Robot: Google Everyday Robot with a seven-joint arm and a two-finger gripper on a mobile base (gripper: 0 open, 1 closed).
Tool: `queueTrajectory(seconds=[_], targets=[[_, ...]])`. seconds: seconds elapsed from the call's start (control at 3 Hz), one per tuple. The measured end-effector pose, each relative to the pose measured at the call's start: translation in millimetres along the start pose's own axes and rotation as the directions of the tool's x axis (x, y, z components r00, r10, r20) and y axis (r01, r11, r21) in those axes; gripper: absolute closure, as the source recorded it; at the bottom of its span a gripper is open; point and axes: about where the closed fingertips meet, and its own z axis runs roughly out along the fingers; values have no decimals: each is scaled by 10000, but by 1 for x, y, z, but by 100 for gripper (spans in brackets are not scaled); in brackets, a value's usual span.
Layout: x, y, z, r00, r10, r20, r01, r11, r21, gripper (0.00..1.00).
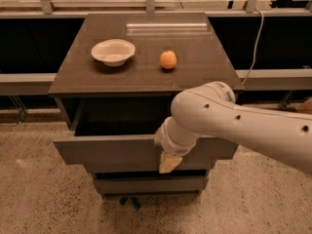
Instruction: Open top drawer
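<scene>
The top drawer (112,152) of the dark grey-brown cabinet stands pulled well out toward me, its dark inside showing under the cabinet top. Its flat front panel is the widest and tallest of the fronts. My gripper (168,163) hangs over the front panel's right half, at the end of the white arm (229,123) that comes in from the right. One pale fingertip (167,164) shows below the wrist against the panel.
A white bowl (113,51) and an orange (168,59) sit on the cabinet top (146,43). A lower drawer front (146,184) shows beneath the open one. A speckled floor (44,199) surrounds the cabinet. A low ledge runs behind it on both sides.
</scene>
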Motion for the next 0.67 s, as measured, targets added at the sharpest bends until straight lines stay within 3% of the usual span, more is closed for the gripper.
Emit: queueTrajectory(seconds=[0.33, 0.67], targets=[[-9, 11, -29, 10000, -29, 22, 28, 9997, 240, 34], [-11, -5, -37, 9998, -139, 126, 130, 9976, 676, 16]])
